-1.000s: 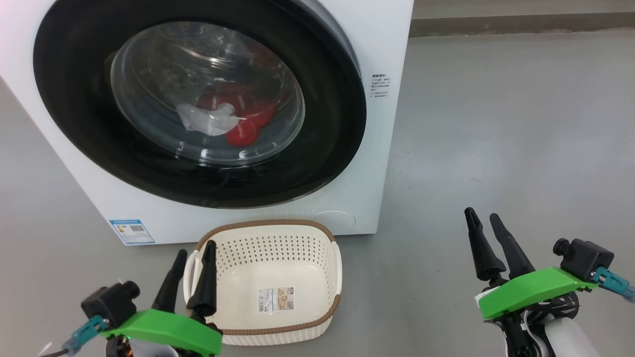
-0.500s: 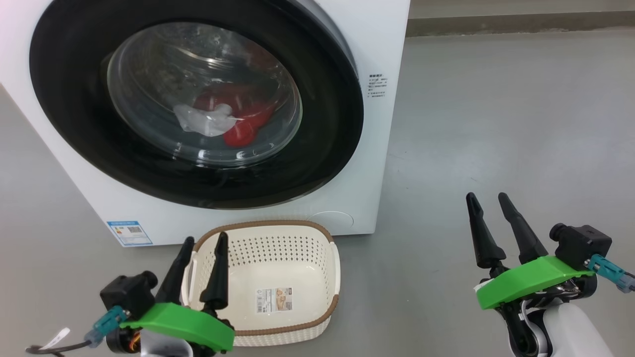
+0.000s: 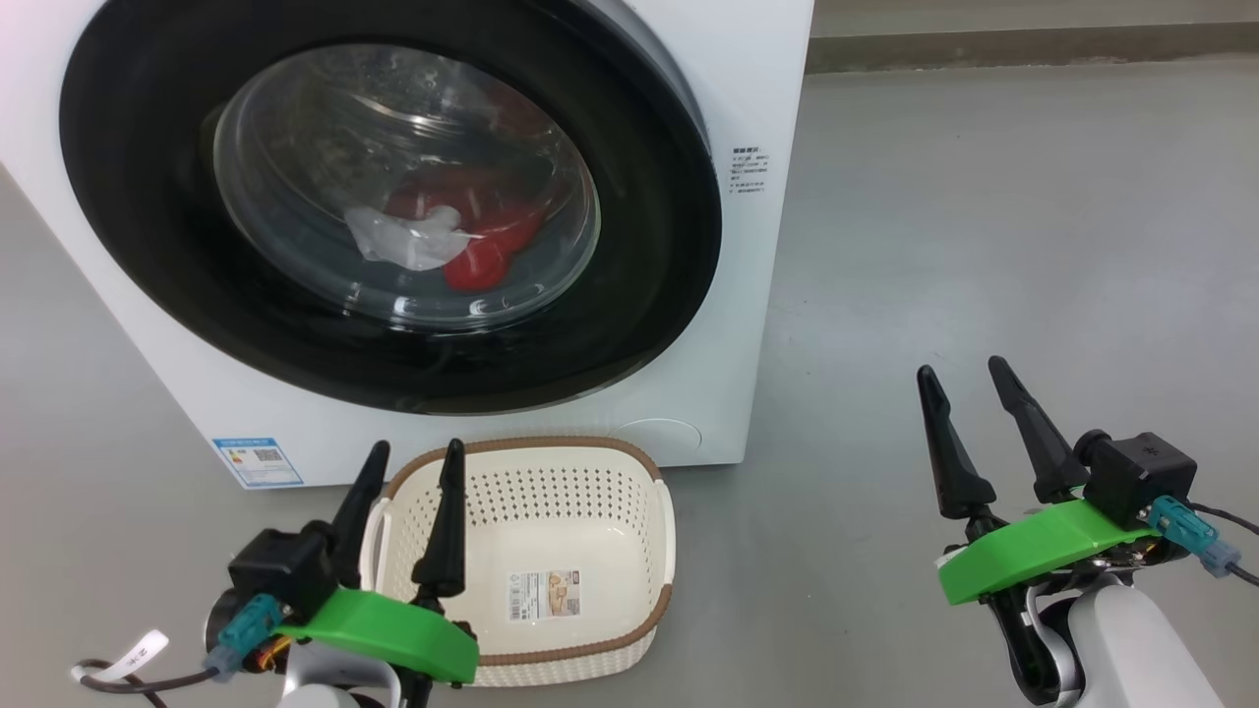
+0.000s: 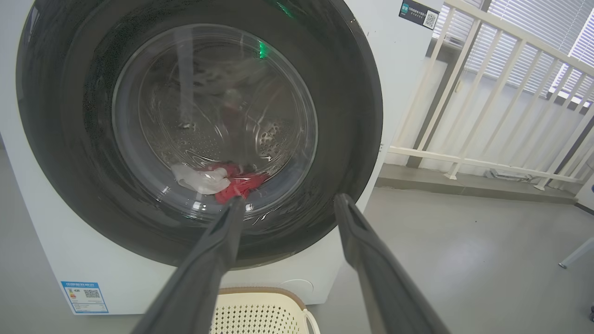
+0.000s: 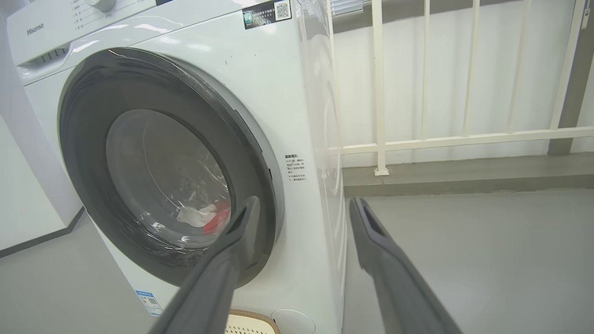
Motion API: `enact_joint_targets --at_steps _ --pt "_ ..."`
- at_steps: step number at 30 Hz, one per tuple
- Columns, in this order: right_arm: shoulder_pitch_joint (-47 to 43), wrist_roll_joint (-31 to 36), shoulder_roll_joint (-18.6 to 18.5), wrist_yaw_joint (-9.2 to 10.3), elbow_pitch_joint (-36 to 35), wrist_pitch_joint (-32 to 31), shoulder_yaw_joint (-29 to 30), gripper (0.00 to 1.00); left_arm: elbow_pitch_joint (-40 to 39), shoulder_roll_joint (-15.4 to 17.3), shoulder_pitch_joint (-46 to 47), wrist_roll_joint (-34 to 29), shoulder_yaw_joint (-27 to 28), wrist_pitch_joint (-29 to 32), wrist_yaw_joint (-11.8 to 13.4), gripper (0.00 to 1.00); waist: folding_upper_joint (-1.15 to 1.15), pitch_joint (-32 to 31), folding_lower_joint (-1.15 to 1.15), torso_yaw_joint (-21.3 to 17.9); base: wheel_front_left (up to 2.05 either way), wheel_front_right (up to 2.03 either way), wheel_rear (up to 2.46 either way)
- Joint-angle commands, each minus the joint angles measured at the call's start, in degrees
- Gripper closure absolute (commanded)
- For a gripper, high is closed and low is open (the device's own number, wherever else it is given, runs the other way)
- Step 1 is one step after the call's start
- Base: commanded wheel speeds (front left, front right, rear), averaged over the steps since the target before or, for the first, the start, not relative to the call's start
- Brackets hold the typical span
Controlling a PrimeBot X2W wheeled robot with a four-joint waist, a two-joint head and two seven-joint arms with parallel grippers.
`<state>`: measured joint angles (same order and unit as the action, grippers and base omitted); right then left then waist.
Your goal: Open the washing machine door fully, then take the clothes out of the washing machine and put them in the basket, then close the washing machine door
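The white washing machine (image 3: 757, 79) stands ahead on the left. Its washing machine door (image 3: 639, 246), with a black rim and a clear bowl, covers the drum. Through the glass I see the clothes (image 3: 482, 261): red pieces and a white one low in the drum. The cream basket (image 3: 531, 447) sits on the floor in front of the machine, with nothing in it. My left gripper (image 3: 416, 447) is open above the basket's near left side. My right gripper (image 3: 962, 367) is open over bare floor to the right. In the wrist views the left gripper (image 4: 288, 199) and right gripper (image 5: 305, 201) point toward the door (image 4: 352, 116).
Grey floor (image 3: 984, 246) spreads to the machine's right. A white railing (image 5: 380, 93) on a low ledge (image 3: 984, 44) runs behind it. A blue label (image 3: 258, 462) marks the machine's lower left front.
Both open grippers have risen a little. The camera shifted slightly. Door, clothes and basket have not moved.
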<state>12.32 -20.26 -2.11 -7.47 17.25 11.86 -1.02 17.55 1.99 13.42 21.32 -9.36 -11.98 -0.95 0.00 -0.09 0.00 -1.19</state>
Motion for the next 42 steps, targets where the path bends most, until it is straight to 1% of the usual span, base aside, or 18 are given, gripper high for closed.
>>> enact_joint_targets --at_steps 1,6,15,24,36,42 --pt "3.52 2.07 -0.56 -0.02 -1.16 0.92 -1.13 0.0 -1.09 0.78 2.8 -1.97 1.22 -0.79 0.58 0.0 0.0 -0.01 0.0 0.02 0.0 0.0 0.0" --pt "4.26 5.36 -0.64 -0.02 0.11 1.76 -0.6 0.0 -1.05 0.82 3.4 -5.36 1.17 -1.63 1.35 0.0 0.0 -0.13 0.0 0.02 0.0 0.0 0.0" --pt "5.83 10.65 -0.76 -0.02 2.54 3.11 -0.47 0.0 -1.26 0.88 4.14 -10.55 1.47 -2.99 3.49 0.0 0.0 -0.33 0.0 -0.02 0.0 0.0 0.0" --pt "6.1 10.5 -0.76 -0.02 3.48 3.14 -0.35 0.0 -0.73 0.88 3.97 -9.49 2.07 -3.02 4.3 0.0 0.0 -0.5 0.0 0.18 0.0 0.0 0.0" --pt "5.73 8.78 -0.76 -0.02 4.05 3.14 -0.52 0.0 -0.66 0.88 3.59 -8.47 1.94 -3.02 3.99 0.0 0.0 -0.71 0.0 0.29 0.0 0.0 0.0" --pt "5.72 8.42 -0.76 -0.02 3.8 3.14 -0.21 0.0 -2.16 0.88 3.43 -8.41 1.22 -3.02 3.85 0.0 0.0 -0.04 0.0 0.76 0.0 0.0 0.0"
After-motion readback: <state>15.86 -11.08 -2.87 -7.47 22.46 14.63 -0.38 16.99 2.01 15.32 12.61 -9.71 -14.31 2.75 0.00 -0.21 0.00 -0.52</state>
